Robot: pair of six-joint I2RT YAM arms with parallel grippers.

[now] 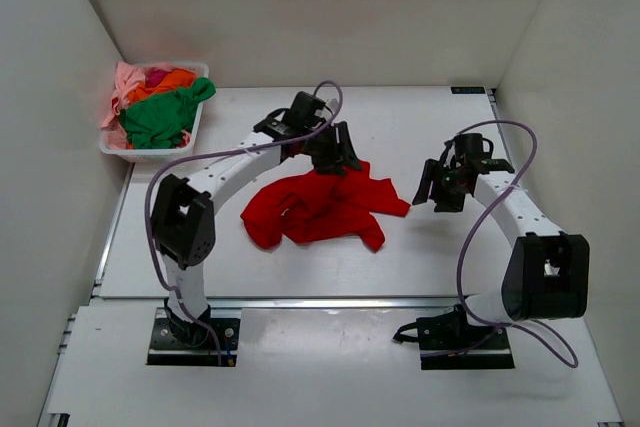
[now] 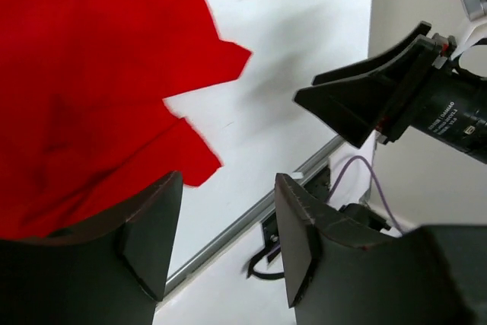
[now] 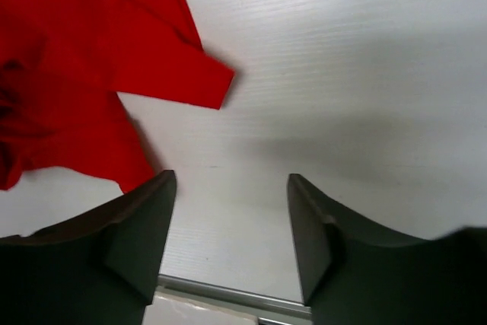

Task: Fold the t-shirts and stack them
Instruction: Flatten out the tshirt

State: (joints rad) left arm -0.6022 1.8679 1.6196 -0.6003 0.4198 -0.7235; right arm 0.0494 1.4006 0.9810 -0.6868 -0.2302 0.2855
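A bright red t-shirt (image 1: 325, 209) lies crumpled on the white table near the middle. It also shows in the left wrist view (image 2: 84, 89) and in the right wrist view (image 3: 84, 74). My left gripper (image 1: 335, 152) hovers at the shirt's far edge, open and empty (image 2: 228, 237). My right gripper (image 1: 438, 190) is open and empty to the right of the shirt, over bare table (image 3: 232, 230). Green (image 1: 160, 117), orange (image 1: 165, 82) and pink (image 1: 125, 82) shirts are heaped in the basket at the far left.
A white plastic basket (image 1: 150, 154) stands at the table's far left corner against the wall. White walls enclose the table on the left, back and right. A metal rail (image 1: 330, 299) runs along the table's near edge. The right arm shows in the left wrist view (image 2: 411, 97).
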